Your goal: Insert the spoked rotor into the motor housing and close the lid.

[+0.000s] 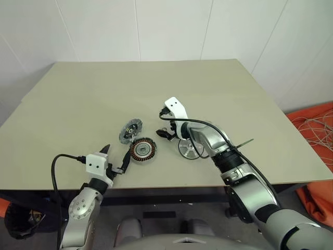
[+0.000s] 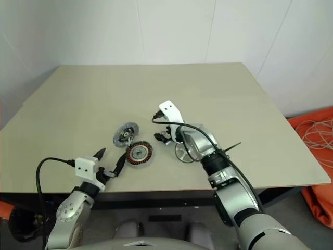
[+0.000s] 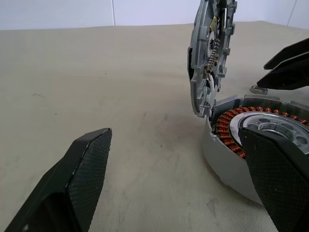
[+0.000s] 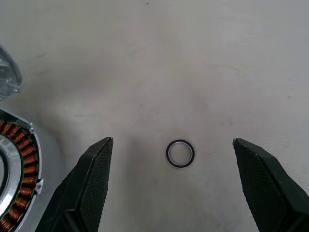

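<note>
Progress: nil. Spoked rotor (image 1: 188,148) sits on worktop (image 1: 78,99) under the right arm, apart from motor housing (image 1: 143,150); lid (image 1: 130,130) leans on housing's far edge. Right pincer (image 4: 171,169), jaws apart, straddles small ring (image 4: 180,153); left pincer (image 1: 116,159) apart, empty. Insertion and closing remain.

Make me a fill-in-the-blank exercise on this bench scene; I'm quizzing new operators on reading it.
1. The small dark ring on the table lies between the open fingers of the ____ gripper.
2. The lid stands propped on its ____ against the motor housing.
3. The windings inside the motor housing are ____ in colour.
4. The fingers of the left gripper stand ____, holding nothing.

Missing words: right; edge; copper; open
</note>
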`<action>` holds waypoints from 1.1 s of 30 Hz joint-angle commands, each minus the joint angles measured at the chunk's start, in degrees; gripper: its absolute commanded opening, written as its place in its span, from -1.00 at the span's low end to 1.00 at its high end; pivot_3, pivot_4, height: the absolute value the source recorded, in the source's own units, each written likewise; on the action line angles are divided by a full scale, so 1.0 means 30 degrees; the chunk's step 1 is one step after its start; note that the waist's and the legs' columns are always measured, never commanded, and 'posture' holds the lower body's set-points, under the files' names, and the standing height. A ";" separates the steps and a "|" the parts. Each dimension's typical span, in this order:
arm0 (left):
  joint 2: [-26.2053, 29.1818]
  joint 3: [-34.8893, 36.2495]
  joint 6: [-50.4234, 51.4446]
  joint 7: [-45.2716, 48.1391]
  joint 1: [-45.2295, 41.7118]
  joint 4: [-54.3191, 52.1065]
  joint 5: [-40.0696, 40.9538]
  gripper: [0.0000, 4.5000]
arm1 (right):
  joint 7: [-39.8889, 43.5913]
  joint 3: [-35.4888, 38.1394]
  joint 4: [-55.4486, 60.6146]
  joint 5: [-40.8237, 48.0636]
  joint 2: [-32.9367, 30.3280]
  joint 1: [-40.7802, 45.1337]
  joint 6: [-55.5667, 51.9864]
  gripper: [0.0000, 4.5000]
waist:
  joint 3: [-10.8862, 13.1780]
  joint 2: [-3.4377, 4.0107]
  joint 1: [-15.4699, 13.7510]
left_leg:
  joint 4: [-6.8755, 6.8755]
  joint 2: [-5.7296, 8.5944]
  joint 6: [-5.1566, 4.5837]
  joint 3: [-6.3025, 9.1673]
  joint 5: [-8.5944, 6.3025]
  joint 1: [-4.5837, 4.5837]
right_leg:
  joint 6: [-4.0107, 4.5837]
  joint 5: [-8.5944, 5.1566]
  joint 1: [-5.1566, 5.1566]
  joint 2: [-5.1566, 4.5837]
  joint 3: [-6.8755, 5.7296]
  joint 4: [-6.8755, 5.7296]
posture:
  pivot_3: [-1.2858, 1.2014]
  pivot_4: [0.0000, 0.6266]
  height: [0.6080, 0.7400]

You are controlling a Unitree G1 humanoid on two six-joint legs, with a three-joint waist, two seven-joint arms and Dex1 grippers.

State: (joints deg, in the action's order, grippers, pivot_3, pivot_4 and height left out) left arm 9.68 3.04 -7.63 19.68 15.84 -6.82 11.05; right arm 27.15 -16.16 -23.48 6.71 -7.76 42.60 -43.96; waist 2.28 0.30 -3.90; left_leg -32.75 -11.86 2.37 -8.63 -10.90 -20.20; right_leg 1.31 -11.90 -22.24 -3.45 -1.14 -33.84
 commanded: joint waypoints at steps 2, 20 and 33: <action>-0.0006 0.0010 -0.0112 -0.0077 -0.0107 -0.0649 0.0038 0.99 | -0.0207 0.0553 -0.0995 -0.0305 0.0434 0.0909 0.1021 1.00 | 0.0001 0.0002 0.0000 | 0.0000 0.0000 0.0000 0.0000 0.0000 0.0000 | 0.0003 0.0002 0.0000 -0.0001 -0.0001 0.0000 | 0.03 -1.00 1.00; -0.0025 -0.0035 -0.0289 0.0055 -0.0170 -0.0332 0.0031 1.00 | 0.0104 0.0382 -0.1783 -0.1035 0.0295 0.0209 0.1987 0.83 | 0.0012 0.0008 -0.0004 | -0.0003 -0.0001 0.0002 -0.0001 0.0001 0.0001 | 0.0021 0.0012 0.0001 -0.0001 -0.0005 -0.0009 | 0.03 -1.00 1.00; -0.0050 -0.0117 -0.0572 0.0170 -0.0238 0.0050 -0.0020 1.00 | 0.0503 0.0339 -0.0227 -0.0982 0.0638 0.0395 0.0435 -0.65 | 0.0015 0.0013 -0.0003 | -0.0003 -0.0002 0.0001 -0.0001 0.0001 0.0009 | 0.0021 0.0012 0.0006 -0.0002 -0.0004 -0.0010 | 0.03 -1.00 1.00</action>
State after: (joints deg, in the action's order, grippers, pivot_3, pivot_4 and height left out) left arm 9.56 2.92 -8.26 19.87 15.74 -5.96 11.05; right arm 28.24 -15.87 -27.54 3.43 -6.07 42.78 -42.02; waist 2.32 0.34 -3.91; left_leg -32.75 -11.87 2.38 -8.63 -10.89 -20.17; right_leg 1.37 -11.86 -22.22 -3.46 -1.15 -33.87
